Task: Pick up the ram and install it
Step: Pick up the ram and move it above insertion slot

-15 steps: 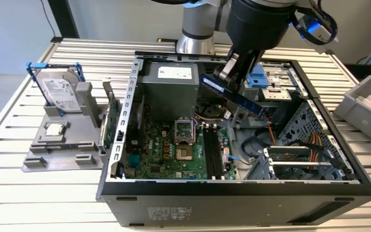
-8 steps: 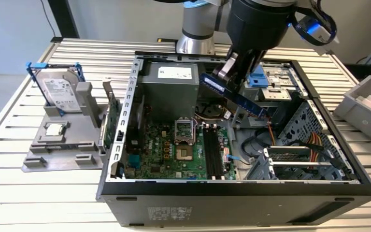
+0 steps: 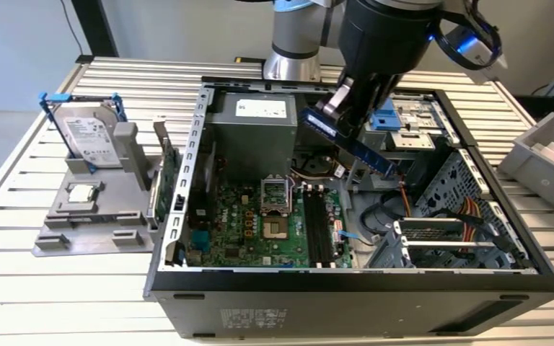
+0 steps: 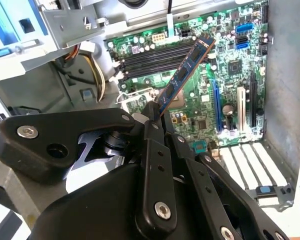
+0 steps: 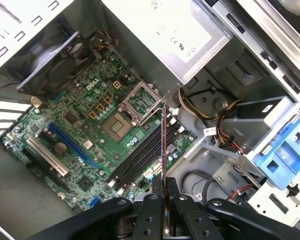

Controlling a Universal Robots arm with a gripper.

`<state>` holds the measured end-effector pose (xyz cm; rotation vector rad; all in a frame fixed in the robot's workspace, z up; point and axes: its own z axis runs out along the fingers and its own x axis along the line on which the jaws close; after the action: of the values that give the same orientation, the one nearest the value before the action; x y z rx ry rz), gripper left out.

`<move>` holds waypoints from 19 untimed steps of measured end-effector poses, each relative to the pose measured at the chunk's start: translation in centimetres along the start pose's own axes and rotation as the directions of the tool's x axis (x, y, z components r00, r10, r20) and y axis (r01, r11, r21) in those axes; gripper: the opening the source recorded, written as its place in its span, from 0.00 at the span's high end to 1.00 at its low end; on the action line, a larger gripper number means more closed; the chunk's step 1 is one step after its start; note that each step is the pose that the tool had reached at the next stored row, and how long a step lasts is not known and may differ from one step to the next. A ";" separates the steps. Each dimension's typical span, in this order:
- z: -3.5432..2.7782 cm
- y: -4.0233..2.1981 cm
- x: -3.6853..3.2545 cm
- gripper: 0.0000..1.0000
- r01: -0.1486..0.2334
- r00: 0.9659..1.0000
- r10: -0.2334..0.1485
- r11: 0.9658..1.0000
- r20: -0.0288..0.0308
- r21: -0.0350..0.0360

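Observation:
My gripper [image 3: 343,109] is shut on the ram [image 3: 352,148], a long thin stick held slanted in the air above the open computer case [image 3: 354,277]. In the second wrist view the ram [image 4: 182,75] juts out from the closed fingertips [image 4: 151,114] over the green motherboard [image 4: 230,85]. In the first wrist view the ram [image 5: 163,145] appears edge-on, rising from the gripper [image 5: 163,189]. It hangs above the long black slots [image 3: 317,231] [image 4: 155,57] [image 5: 137,157], apart from them. The slots look bare.
A silver hard drive in a blue frame [image 3: 89,137] stands on a grey holder on the exterior view's left. A green card with a metal bracket [image 3: 168,180] leans beside the case. The power supply [image 3: 257,119], cables [image 3: 464,213] and a grey bin [image 3: 551,151] surround the work area.

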<state>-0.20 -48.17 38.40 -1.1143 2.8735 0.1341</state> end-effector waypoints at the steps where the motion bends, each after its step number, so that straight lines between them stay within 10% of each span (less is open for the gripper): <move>1: 0.00 0.00 0.00 1.00 -0.009 1.000 0.009 1.000 0.001 0.001; 19: -0.10 0.01 -0.01 1.00 -0.115 0.993 0.115 0.993 0.008 0.009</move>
<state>-0.20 -48.17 38.50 -0.9445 2.9287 0.1286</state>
